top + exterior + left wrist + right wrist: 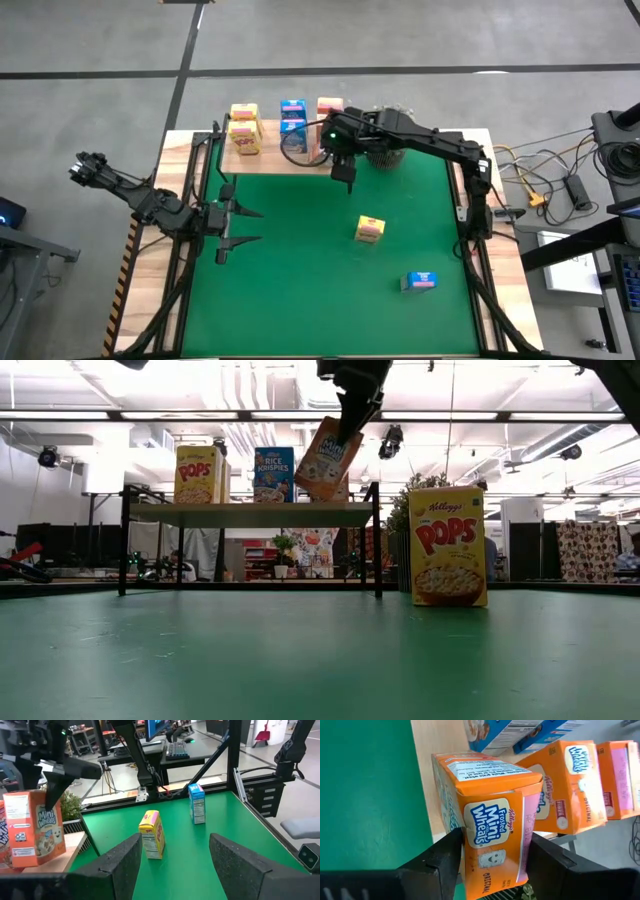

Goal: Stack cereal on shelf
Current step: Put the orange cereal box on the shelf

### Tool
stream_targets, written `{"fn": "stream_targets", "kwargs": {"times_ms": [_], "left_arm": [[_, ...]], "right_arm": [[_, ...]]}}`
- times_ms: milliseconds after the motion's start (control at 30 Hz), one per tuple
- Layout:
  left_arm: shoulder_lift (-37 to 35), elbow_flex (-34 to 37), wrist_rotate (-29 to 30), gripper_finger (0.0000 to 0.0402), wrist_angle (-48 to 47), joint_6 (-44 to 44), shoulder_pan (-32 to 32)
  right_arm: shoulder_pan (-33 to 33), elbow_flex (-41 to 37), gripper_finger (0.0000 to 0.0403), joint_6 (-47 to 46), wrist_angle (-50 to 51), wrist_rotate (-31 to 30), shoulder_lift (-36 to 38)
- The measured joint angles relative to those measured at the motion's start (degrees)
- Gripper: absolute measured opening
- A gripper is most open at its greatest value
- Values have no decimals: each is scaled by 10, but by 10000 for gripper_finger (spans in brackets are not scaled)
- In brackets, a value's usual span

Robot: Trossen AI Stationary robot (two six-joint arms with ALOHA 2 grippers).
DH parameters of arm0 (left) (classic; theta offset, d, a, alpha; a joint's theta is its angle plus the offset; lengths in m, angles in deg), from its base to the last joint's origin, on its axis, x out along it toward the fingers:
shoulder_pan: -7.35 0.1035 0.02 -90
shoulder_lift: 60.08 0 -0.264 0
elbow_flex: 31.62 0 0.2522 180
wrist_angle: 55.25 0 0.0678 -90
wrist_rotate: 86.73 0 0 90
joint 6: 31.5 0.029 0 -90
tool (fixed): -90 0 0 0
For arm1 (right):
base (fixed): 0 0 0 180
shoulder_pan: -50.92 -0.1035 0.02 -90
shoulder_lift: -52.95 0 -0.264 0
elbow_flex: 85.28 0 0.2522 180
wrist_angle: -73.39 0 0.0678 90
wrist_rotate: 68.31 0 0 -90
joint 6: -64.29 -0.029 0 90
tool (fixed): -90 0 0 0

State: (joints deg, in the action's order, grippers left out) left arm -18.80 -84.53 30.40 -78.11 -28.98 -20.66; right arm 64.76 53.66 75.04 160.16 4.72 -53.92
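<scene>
A blue cereal box [419, 281] is standing nearest on the green mat [300, 300], a yellow cereal box [369, 229] standing farther in. The left gripper [240, 226] is waiting at the mat's left edge, jaws apart, holding nothing. Beyond, the right gripper [350, 422] is clamping a tilted orange Mini-Wheats box [328, 459] over the shelf [250, 514], beside other boxes.
</scene>
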Motion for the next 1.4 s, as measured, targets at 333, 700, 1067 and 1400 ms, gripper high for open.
{"fn": "stream_targets", "kwargs": {"times_ms": [333, 700, 1067, 1400], "left_arm": [[0, 0, 0, 216, -1, 0, 0], [0, 0, 0, 216, -13, 0, 0], [0, 3, 0, 216, -12, 0, 0], [0, 4, -1, 216, -5, -1, 0]], "right_arm": [[2, 1, 223, 3, -9, -26, 0], [2, 0, 224, 9, -20, -26, 2], [8, 0, 220, -8, -34, -24, 2], [11, -7, 172, -9, -30, -21, 2]]}}
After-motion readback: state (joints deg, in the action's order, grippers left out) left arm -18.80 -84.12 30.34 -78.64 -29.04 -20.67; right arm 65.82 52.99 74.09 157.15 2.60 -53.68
